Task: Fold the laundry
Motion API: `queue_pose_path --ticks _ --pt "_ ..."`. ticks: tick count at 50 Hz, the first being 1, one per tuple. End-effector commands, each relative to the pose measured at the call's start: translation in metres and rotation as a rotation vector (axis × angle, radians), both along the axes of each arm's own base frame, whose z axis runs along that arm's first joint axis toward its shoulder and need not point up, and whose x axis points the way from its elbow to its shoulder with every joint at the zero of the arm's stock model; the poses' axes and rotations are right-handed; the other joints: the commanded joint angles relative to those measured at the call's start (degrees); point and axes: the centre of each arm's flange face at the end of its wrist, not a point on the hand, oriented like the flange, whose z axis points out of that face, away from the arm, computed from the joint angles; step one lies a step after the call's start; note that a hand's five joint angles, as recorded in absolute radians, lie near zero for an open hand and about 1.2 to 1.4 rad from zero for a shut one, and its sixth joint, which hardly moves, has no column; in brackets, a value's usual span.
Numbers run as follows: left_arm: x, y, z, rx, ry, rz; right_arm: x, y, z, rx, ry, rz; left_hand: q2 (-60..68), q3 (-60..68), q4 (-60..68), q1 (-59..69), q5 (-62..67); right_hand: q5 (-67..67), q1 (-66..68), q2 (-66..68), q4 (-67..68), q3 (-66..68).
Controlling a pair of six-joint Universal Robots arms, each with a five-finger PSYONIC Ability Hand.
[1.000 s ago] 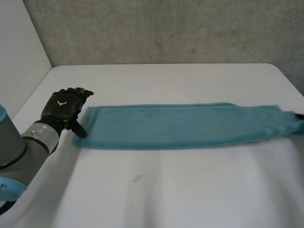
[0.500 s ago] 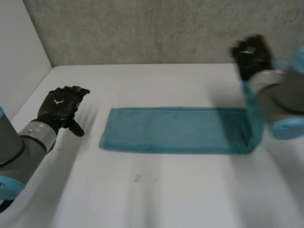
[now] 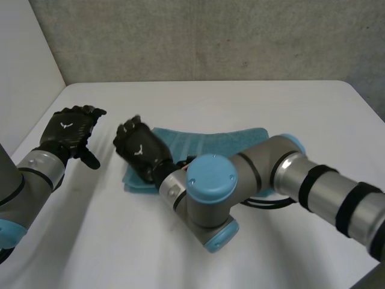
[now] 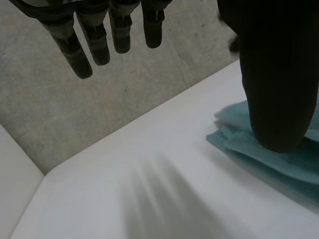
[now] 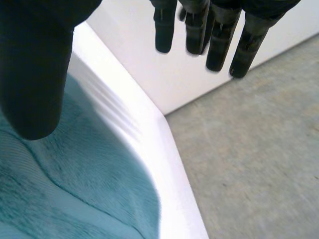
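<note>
Where it lies doubled, the teal towel (image 3: 224, 139) ripples.

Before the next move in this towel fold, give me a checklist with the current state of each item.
1. Right hand fingers straight, holding nothing: ok.
2. Left hand open, off the towel: ok.
3. Towel doubled over, layers showing at the end by the left hand: ok.
4. Folded edges aligned: cannot tell, the right arm covers much of it.
5. Towel well inside the table edges: ok.
</note>
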Motion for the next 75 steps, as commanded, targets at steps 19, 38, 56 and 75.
queue_pose_path --ticks 19,38,56,75 --pt "-0.094 -0.012 -0.007 -0.003 -0.005 -0.248 -0.214 -0.093 0.036 0.802 -0.255 -0.635 -1.02 -1.55 -1.05 -0.45 -1.95 -4.33 -1.73 -3.8 -3.89 -3.88" --pt "-0.078 -0.014 -0.054 0.203 -0.063 -0.197 -0.244 -0.1 -0.01 0.763 -0.195 -0.684 -1.19 -1.72 -1.22 -0.62 -2.12 64.26 66.86 64.79 64.7 64.71" --pt "-0.037 0.015 0.005 0.187 -0.015 -0.124 -0.125 -0.07 0.094 0.128 -0.017 -0.436 -1.74 -2.27 -1.77 -1.17 -2.67 64.26 66.86 64.79 64.7 64.71" --pt "-0.035 0.005 0.043 0.097 0.078 -0.091 -0.072 0.022 0.043 0.288 0.137 -0.224 -1.74 -2.27 -1.77 -1.17 -2.67 -5.74 -3.14 -5.21 -5.3 -5.29"
